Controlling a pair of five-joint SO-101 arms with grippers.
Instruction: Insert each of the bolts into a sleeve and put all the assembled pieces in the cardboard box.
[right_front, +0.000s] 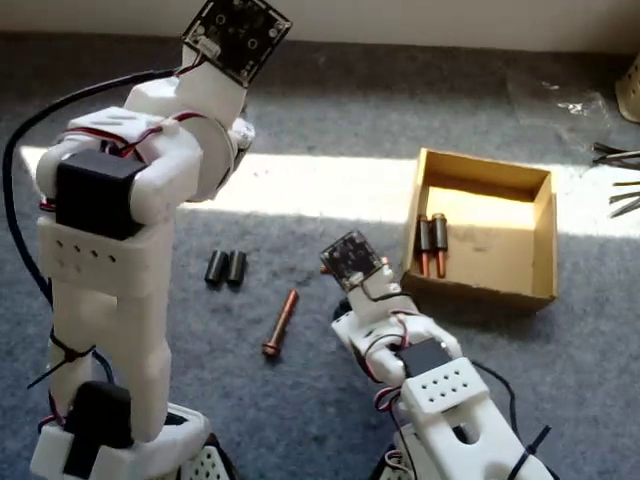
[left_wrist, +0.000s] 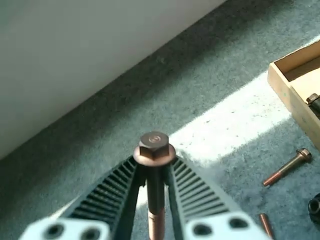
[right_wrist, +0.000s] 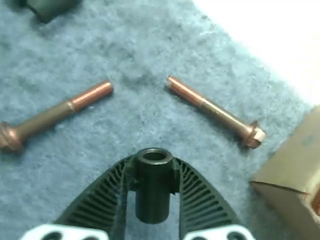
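We see a grey carpet (right_front: 330, 100) under everything, crossed by a bright band of sunlight (right_front: 320, 185). Along its far edge runs a pale wall (right_front: 450, 18). At the high view's right edge we make out several thin dark rods (right_front: 620, 155), splayed, partly in the sunlight. Beyond them sits a pale object (right_front: 631, 88) we cannot identify.

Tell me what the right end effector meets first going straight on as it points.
Probably the carpet: the right end effector, shut on a sleeve, aims into the gap between one bolt and another bolt. Depth is unclear.
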